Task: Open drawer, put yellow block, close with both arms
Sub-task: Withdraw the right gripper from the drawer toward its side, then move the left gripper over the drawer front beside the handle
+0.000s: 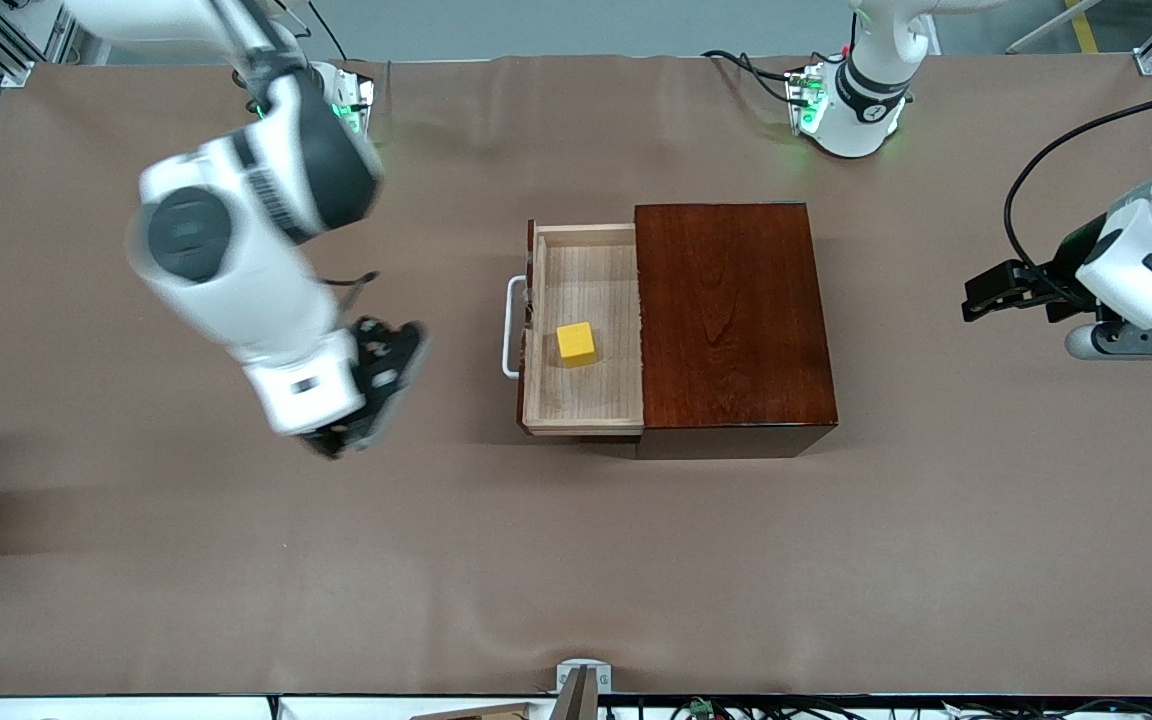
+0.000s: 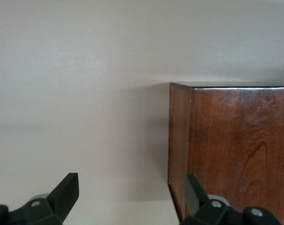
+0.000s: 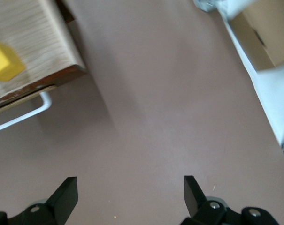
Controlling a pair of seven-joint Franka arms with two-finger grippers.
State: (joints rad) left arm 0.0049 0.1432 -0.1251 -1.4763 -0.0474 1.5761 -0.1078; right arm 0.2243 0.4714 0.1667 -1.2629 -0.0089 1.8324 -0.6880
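Drawer open with yellow block inside, right gripper spread empty over bare table, left gripper spread empty beside box, handle clearest in right wrist view.

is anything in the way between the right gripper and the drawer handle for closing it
Nothing visible: only bare table lies between the right gripper, open, and the white handle of the drawer. The yellow block sits inside. The left gripper waits beside the box.

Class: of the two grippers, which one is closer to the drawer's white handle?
The right gripper, open over bare table at the handle's end of the drawer; the open left gripper waits past the box's closed end.
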